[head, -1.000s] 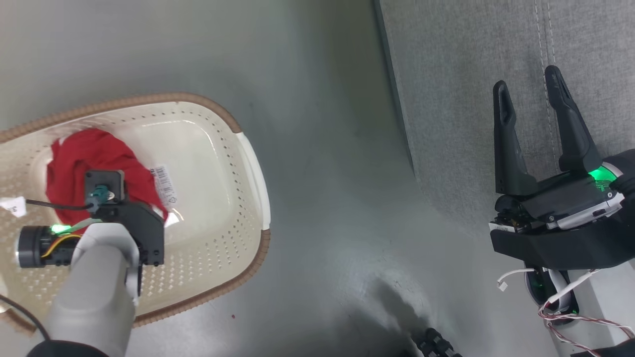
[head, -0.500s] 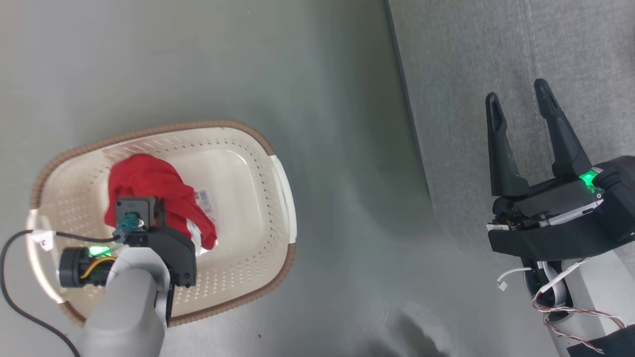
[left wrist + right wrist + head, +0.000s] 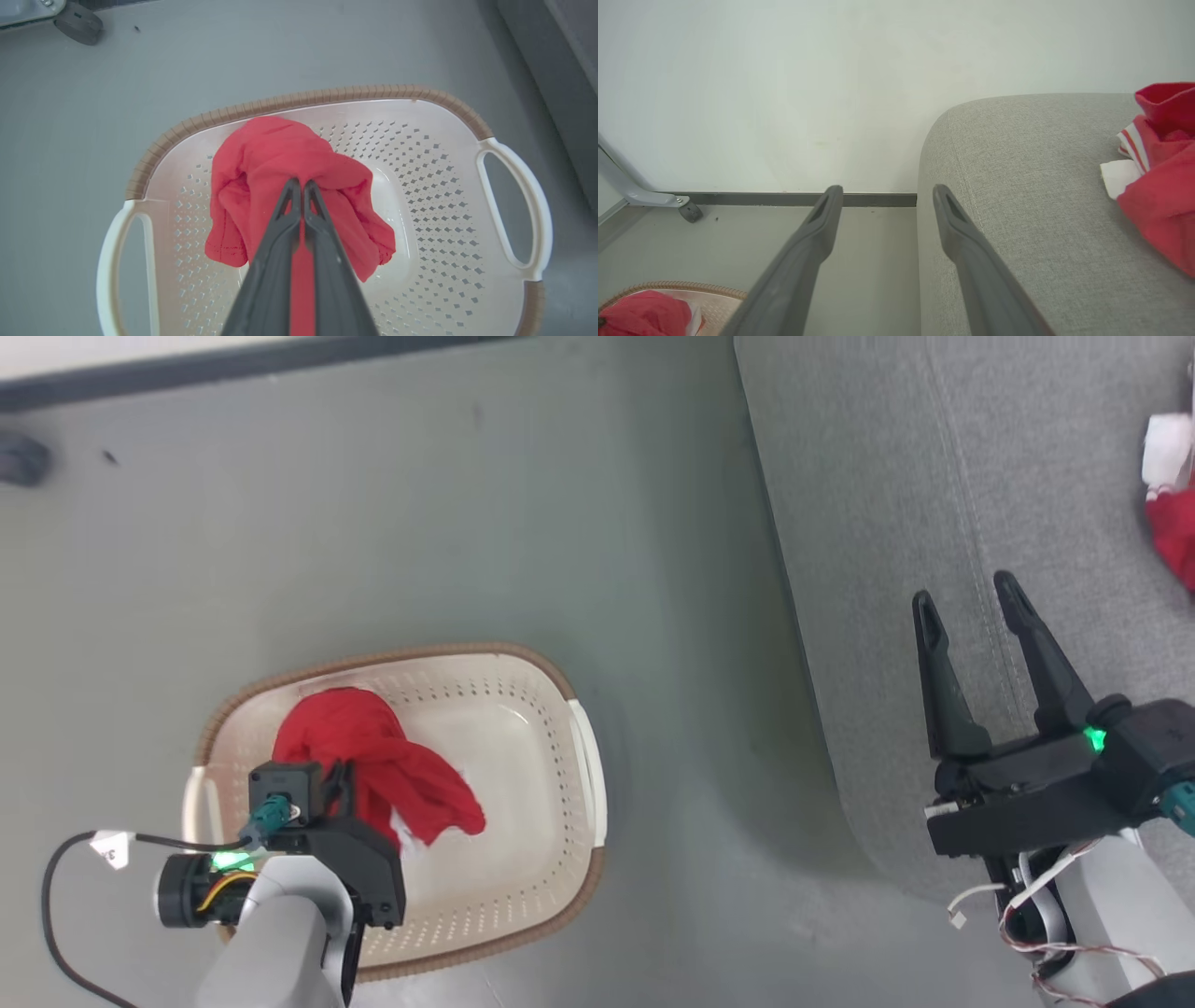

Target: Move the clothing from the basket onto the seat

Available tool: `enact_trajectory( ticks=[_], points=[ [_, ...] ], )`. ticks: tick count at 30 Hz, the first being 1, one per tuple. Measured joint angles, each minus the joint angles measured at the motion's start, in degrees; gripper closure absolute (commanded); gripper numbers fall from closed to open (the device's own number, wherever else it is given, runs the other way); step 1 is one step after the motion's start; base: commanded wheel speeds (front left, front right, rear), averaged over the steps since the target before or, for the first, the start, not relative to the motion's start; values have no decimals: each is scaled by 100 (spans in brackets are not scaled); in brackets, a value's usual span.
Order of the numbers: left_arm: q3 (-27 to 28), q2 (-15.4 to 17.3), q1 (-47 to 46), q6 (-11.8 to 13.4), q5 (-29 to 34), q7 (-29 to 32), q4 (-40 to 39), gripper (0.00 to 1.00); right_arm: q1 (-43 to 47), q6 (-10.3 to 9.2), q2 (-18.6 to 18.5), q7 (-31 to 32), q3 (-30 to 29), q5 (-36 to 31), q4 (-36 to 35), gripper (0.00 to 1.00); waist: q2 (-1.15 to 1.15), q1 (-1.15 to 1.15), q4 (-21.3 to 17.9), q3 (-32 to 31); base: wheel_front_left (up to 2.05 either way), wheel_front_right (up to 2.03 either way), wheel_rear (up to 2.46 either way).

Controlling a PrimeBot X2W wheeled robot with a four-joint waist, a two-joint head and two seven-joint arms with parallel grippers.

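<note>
1 piece of clothing (image 3: pixel 275 149) clamped by left gripper (image 3: pixel 299 183) over basket (image 3: pixel 327 93); right gripper (image 3: pixel 963 593) spread; cable tag (image 3: pixel 110 847) illegible.

The clothing (image 3: pixel 280 154) is soft, matt red cloth, creased all over. The basket (image 3: pixel 420 154) is smooth cream plastic with a slight gloss, and its brown rim (image 3: pixel 327 93) is ribbed. At its 2 o'clock in the head view, the seat (image 3: pixel 887 523) is matt grey woven fabric, coarse-grained. The floor (image 3: pixel 560 523) is smooth with a dull sheen.
</note>
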Motion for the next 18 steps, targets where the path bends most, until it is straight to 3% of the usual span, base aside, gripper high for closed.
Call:
enact_trajectory(
  ticks=[18],
  points=[
    [-4,-81,789,-453,-70,-1,-1277,100,660,80,65,1,56,104,677,0,-1,0,508,-1533,0,0,0]
  ],
)
